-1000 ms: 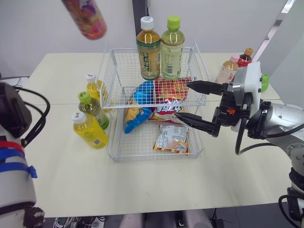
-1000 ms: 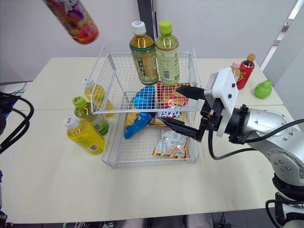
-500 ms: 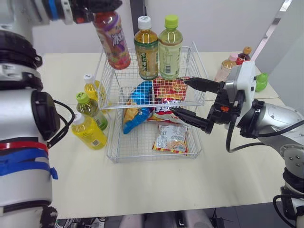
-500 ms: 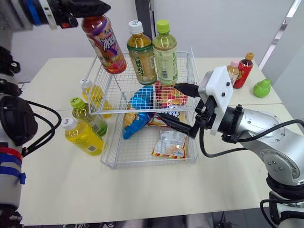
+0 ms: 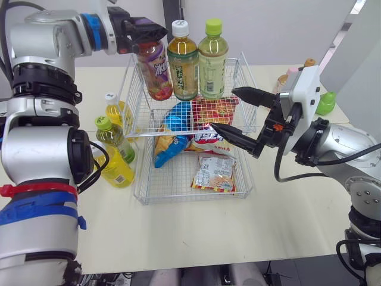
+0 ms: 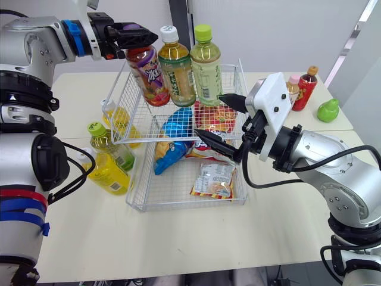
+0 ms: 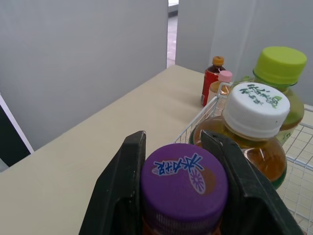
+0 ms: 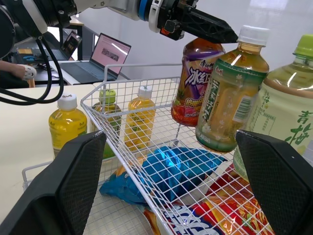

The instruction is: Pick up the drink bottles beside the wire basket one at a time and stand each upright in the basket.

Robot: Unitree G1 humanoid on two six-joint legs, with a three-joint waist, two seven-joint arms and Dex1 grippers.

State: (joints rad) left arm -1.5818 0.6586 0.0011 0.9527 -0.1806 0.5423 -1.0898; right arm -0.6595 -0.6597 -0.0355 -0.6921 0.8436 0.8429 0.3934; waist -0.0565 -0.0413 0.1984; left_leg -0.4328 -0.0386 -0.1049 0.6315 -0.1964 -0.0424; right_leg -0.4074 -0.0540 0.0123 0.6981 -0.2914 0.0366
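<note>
Left wrist view: left claw [image 7: 174, 147] is pinching the purple cap of the red drink bottle [image 5: 156, 70]. It hangs slightly tilted at the basket's [image 5: 172, 179] back left corner, just beside two upright tea bottles [image 5: 182, 59]. Right claw [image 5: 222, 108] is spread wide over the snack bags [image 5: 215, 173]. Two yellow bottles [image 5: 113, 164] and a green one sit left of the basket.

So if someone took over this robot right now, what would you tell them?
Left end effector: shut on the purple cap of the red bottle, which hangs tilted at the back left corner of the basket, not released.
Right end effector: open, hovering over the snack bags in the basket.
Done: two tea bottles stand upright at the basket's back.
Left: stand the red bottle up and let go; then three bottles on the table left of the basket, perhaps also two bottles far right.
</note>
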